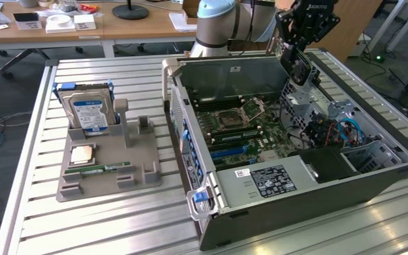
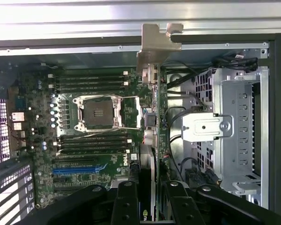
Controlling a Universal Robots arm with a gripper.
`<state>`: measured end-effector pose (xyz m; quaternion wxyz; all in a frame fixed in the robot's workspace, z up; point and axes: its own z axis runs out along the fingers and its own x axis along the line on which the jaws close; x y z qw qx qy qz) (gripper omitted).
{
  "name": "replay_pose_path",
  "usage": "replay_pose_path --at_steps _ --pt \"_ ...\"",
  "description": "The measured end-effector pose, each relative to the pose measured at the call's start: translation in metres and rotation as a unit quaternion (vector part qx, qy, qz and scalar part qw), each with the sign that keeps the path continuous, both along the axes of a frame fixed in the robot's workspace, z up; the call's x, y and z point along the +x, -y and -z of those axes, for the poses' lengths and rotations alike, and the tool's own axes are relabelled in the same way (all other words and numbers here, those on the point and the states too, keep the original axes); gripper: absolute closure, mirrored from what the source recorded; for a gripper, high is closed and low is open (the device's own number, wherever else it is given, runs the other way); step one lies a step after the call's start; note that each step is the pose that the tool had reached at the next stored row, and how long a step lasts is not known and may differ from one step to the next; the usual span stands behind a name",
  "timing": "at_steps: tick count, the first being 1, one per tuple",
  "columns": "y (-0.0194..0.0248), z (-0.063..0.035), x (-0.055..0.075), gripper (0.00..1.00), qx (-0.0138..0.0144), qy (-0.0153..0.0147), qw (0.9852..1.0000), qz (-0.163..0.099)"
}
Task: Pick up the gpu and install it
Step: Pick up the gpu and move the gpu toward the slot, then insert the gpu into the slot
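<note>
You can read one brand: pale letters on the black body of the hand (image 1: pixel 294 53) appear to spell ROBOTIQ. The blue-and-white label on the hard drive (image 1: pixel 85 112), at the exterior view's left, and the black label on the power supply (image 1: pixel 269 180) carry print too small to read.

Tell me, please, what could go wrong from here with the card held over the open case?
1. The gripper clamps the gpu at one end, so the long card may tilt or slip.
2. Black cables by the drive cage run right beside the card and could snag it on the way in.
3. The uncovered CPU socket lies close beside it, so a dropped card could damage it.
</note>
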<state>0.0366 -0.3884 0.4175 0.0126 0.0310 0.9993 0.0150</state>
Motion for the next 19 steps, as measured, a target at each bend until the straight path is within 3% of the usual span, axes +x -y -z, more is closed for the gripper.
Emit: replay_pose_path --at_steps 10,19 --pt "0.0013 0.0173 0.000 0.74 0.0000 0.0000 1.0000 -0.003" --pt "0.0014 0.0175 0.000 0.74 0.0000 0.0000 1.0000 -0.003"
